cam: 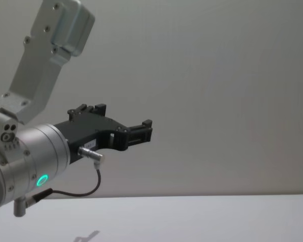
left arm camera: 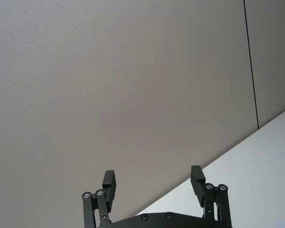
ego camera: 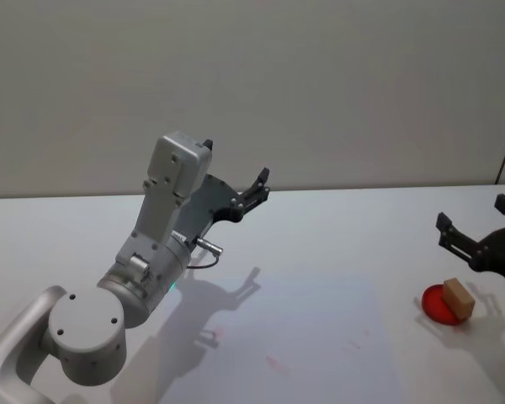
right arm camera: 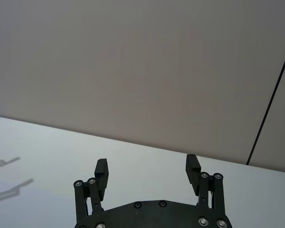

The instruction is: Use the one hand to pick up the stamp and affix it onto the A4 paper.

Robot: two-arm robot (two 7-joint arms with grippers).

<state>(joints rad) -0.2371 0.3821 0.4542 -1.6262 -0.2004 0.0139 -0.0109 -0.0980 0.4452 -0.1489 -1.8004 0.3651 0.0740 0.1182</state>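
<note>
The stamp [ego camera: 458, 296], a small wooden block, stands on a round red ink pad [ego camera: 438, 306] at the table's right side. The A4 paper [ego camera: 320, 328] lies flat in the middle of the table as a faintly lighter sheet with small red marks. My right gripper [ego camera: 473, 212] hangs open just behind and above the stamp, not touching it; its fingers [right arm camera: 192, 164] are spread with nothing between them. My left gripper [ego camera: 259, 187] is raised well above the table at centre left, pointing at the wall, and its fingers [left arm camera: 109, 179] stand open and empty.
The left arm's big silver elbow and base [ego camera: 88, 324] fill the near left of the table. A white tabletop [ego camera: 345, 236] runs back to a plain grey wall [ego camera: 320, 84]. In the chest view the left gripper [cam: 146, 128] juts forward at mid height.
</note>
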